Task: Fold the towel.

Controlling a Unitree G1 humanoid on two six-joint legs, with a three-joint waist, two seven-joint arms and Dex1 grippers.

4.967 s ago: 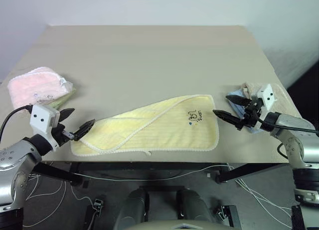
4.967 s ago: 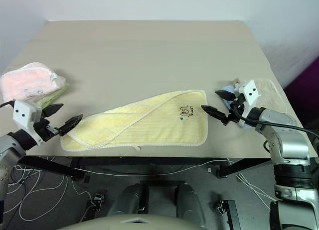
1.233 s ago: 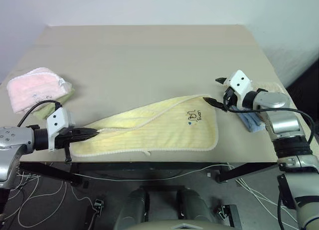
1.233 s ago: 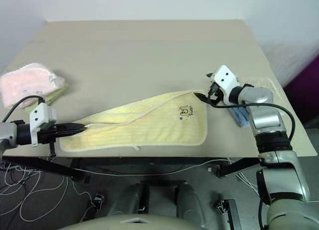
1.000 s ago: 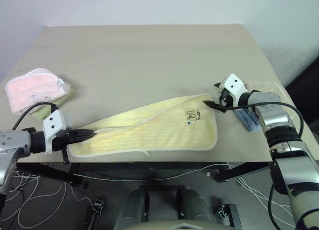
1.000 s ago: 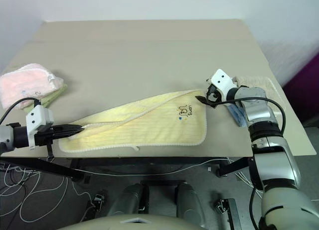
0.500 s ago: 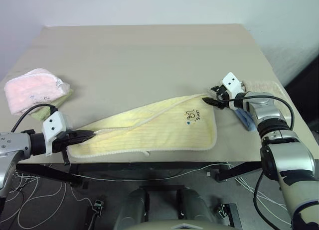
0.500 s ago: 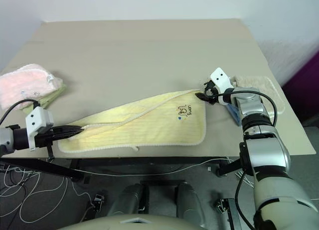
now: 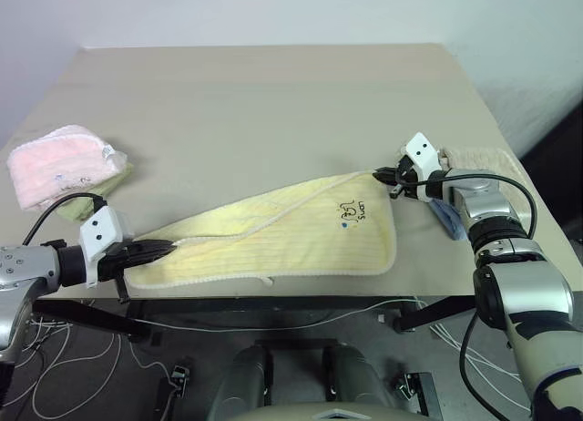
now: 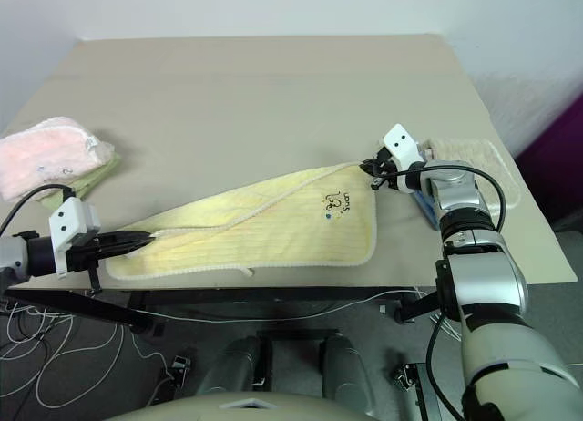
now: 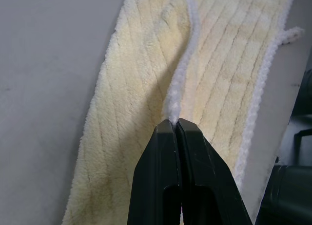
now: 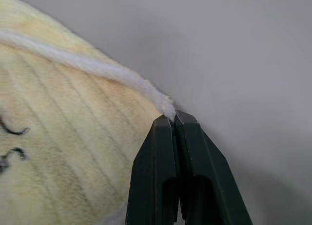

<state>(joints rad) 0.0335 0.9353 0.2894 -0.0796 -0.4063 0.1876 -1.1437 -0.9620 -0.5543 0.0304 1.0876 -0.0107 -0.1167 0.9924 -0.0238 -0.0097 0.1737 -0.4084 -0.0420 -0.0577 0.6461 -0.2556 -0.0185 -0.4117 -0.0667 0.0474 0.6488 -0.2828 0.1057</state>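
Your surface is plain beige: yellow towel along the near edge, pink towel left, beige towel right.

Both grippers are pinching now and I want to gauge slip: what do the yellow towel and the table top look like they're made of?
The towel looks like soft ribbed terry, likely cotton or microfibre: fuzzy pile in raised stripes, with a whitish corded edge that the left gripper and right gripper both pinch. The table looks like a smooth matte beige laminate or painted board; no grain or gloss shows.
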